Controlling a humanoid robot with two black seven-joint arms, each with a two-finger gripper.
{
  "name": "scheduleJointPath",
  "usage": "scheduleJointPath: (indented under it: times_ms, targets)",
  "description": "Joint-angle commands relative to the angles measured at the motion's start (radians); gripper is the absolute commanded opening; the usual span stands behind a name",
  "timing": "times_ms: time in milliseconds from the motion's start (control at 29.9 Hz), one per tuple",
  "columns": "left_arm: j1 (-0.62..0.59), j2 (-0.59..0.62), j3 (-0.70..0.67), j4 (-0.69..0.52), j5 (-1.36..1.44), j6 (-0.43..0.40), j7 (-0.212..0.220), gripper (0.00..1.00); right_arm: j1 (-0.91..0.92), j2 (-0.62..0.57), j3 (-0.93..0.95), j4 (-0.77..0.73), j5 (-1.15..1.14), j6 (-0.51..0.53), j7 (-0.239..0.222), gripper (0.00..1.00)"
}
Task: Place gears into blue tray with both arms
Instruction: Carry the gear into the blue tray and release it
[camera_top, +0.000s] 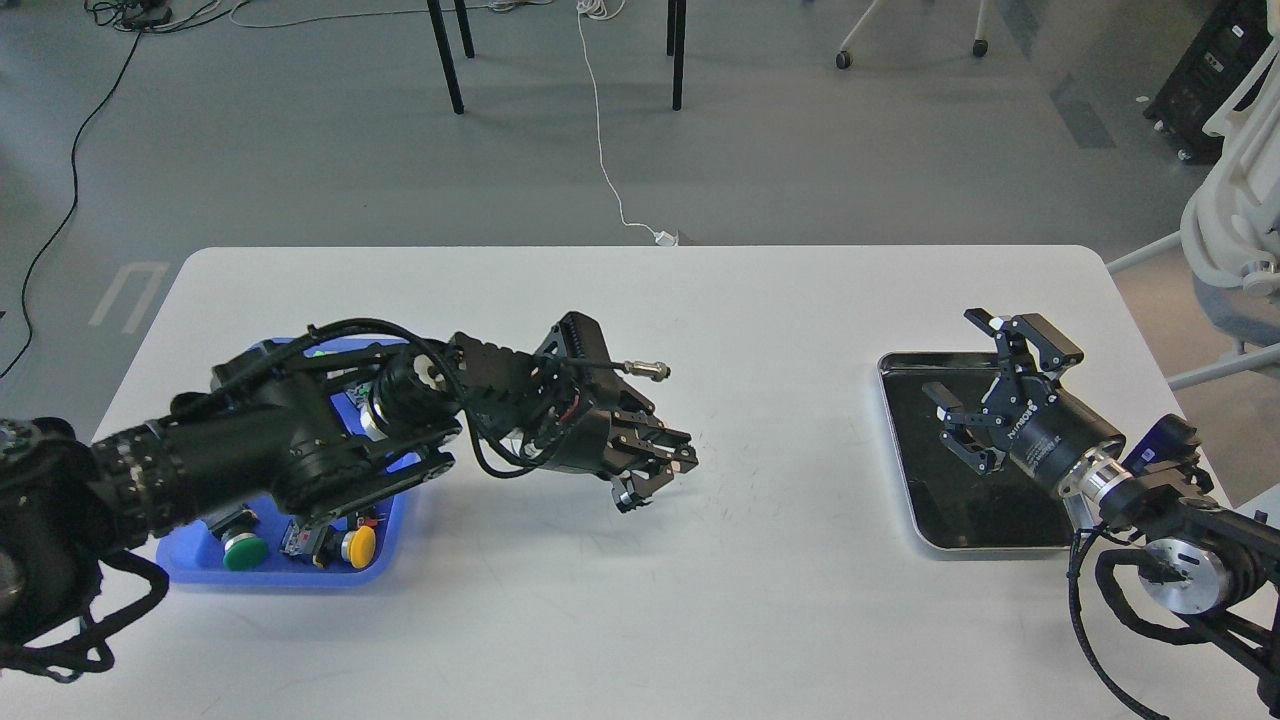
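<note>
**Both arms over the table, no gears discernible**

Nearest the camera, the blue tray (190, 565) sits at the table's left front, largely covered by the left arm (260, 450). Visible in it: a green-capped push-button (244, 550) and a yellow-capped push-button (358, 546), side by side near the front rim, with a small reddish part just behind the yellow-capped one. Any gears in the tray cannot be made out; most of its interior is hidden by the arm.

The left gripper (655, 470) reaches right of the tray, over bare white table (640, 600), pointing right and slightly down. Its fingers sit close together; whether anything is held between them cannot be told.

On the right, the right arm (1170, 520) enters from the lower corner. The right gripper (975, 385) hangs over the silver-rimmed tray (900, 450), fingers spread wide, nothing between them. The tray's black inside is reflective; no gears can be told apart on it.

Beyond the table: grey floor, a white cable (600, 130), black chair legs (448, 60).
</note>
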Motion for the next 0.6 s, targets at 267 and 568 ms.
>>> scheduleJointPath:
  times_ms: [267, 568]
  targets:
    - [0.091, 0.545, 0.004, -0.074, -0.049, 0.043, 0.000, 0.18, 0.002, 0.012, -0.002, 0.003, -0.002, -0.001, 0.000, 0.97]
    - [0.200, 0.561, -0.024, 0.017, -0.097, 0.080, 0.000, 0.19, 0.008, 0.033, -0.003, 0.001, -0.002, -0.002, 0.000, 0.97]
